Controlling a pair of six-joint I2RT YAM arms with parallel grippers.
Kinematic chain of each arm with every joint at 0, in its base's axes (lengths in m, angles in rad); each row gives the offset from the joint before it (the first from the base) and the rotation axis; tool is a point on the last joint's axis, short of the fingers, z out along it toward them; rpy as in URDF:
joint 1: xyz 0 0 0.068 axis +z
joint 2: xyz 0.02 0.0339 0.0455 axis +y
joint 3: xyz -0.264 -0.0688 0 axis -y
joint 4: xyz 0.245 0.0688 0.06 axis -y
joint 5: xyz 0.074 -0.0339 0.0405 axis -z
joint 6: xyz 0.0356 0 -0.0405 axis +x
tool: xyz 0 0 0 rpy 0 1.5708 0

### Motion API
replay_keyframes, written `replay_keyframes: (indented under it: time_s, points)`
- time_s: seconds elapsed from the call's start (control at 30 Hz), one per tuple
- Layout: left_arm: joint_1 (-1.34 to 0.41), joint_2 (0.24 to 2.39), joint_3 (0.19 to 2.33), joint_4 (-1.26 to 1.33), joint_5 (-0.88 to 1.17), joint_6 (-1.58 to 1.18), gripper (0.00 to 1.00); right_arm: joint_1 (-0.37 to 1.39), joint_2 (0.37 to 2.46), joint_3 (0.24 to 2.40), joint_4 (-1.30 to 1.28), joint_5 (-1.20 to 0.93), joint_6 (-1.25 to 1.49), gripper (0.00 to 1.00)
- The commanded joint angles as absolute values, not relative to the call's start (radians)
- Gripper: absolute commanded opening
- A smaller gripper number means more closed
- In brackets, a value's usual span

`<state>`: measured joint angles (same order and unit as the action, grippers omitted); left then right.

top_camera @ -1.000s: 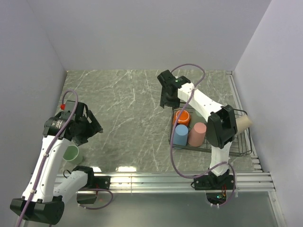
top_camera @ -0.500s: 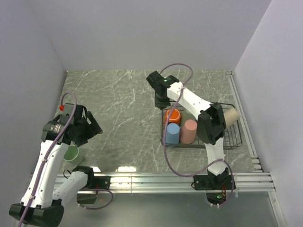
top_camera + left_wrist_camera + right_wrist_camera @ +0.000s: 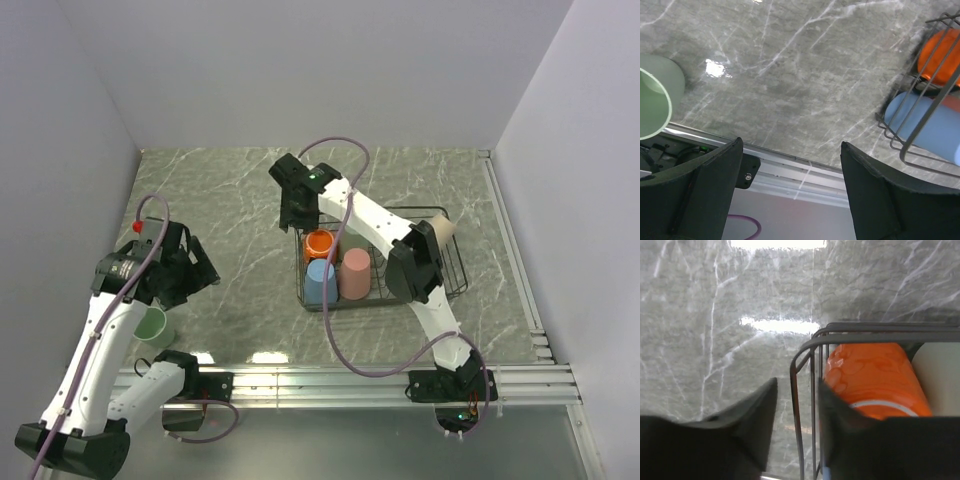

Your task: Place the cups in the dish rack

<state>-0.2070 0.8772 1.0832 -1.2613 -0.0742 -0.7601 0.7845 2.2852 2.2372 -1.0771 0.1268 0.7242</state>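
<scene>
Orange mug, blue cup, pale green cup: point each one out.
orange mug (image 3: pixel 319 241), top external view, its visible top.
blue cup (image 3: pixel 320 284), top external view, middle of its body.
pale green cup (image 3: pixel 667 72), left wrist view, its outer wall.

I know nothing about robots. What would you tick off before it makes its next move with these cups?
1. The left gripper is open and empty: ok.
2. The pale green cup is within sight of it, on the table outside the rack: ok.
3. The right gripper is on the corner wire of the dish rack, one finger on each side: ok.
4. The orange mug, blue cup and pink cup sit inside the rack: ok.
5. The beige cup is settled: cannot tell. It lies tilted at the rack's far right corner.
6. There is room for another cup: cannot tell. The right arm hides much of the rack floor.
</scene>
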Motion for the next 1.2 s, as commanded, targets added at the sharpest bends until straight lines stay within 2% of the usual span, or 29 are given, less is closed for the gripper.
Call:
replay_keyframes:
  time_s: [0.0, 0.03, 0.07, 0.13, 0.23, 0.53, 0.67, 0.8, 0.97, 1.17]
  points:
    - [-0.218, 0.881, 1.117, -1.285, -0.135, -0.746, 0.84, 0.773, 2.163, 2.185, -1.012, 0.147, 0.762, 0.58]
    - [-0.219, 0.887, 1.121, -1.293, -0.155, -0.75, 0.85, 0.775, 2.131, 2.181, -1.011, 0.155, 0.758, 0.67]
    - [-0.219, 0.891, 1.124, -1.301, -0.172, -0.752, 0.86, 0.773, 2.114, 2.178, -1.008, 0.158, 0.752, 0.71]
    - [-0.219, 0.9, 1.137, -1.316, -0.213, -0.756, 0.87, 0.773, 2.065, 2.187, -1.022, 0.184, 0.738, 0.77]
    - [-0.219, 0.92, 1.141, -1.315, -0.216, -0.759, 0.87, 0.775, 1.988, 2.2, -1.046, 0.212, 0.723, 0.8]
    - [-0.175, 0.957, 1.131, -1.315, -0.242, -0.781, 0.87, 0.767, 1.677, 2.022, -1.054, 0.264, 0.675, 0.83]
    - [-0.114, 0.943, 1.085, -1.31, -0.256, -0.782, 0.89, 0.755, 1.537, 1.866, -1.009, 0.23, 0.663, 0.83]
    - [-0.042, 0.949, 0.991, -1.289, -0.174, -0.816, 0.9, 0.739, 1.415, 1.694, -0.968, 0.173, 0.65, 0.83]
    - [0.06, 0.956, 0.951, -1.244, -0.156, -0.839, 0.91, 0.738, 1.347, 1.562, -0.939, 0.1, 0.631, 0.82]
    - [0.103, 1.02, 1.087, -1.264, -0.265, -0.812, 0.9, 0.738, 1.312, 1.525, -0.956, 0.057, 0.56, 0.82]
